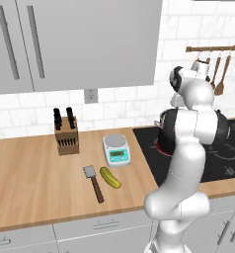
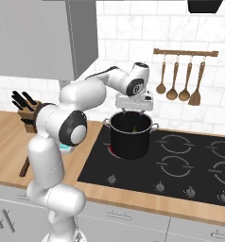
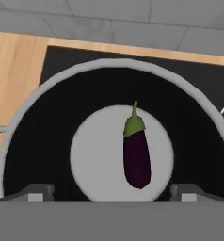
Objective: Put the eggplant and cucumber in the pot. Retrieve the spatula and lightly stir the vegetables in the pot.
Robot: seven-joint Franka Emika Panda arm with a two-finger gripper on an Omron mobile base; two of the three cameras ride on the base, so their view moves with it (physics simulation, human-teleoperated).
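Observation:
The black pot (image 2: 130,137) stands on the left burner of the cooktop. A dark purple eggplant (image 3: 136,157) with a green cap lies on the pot's grey floor, inside the pot (image 3: 43,141). My gripper (image 2: 133,111) hangs just above the pot's mouth, pointing down, open, with nothing between its fingers (image 3: 37,192). On the wooden counter left of the stove lie the yellow-green cucumber (image 1: 110,177) and, right beside it, the spatula (image 1: 94,183) with its grey blade toward the wall.
A white kitchen scale (image 1: 116,150) sits behind the cucumber, and a knife block (image 1: 66,134) stands further left. Wooden spoons hang on a rail (image 2: 184,53) above the black cooktop (image 2: 180,163). Grey wall cabinets (image 1: 75,39) hang over the counter.

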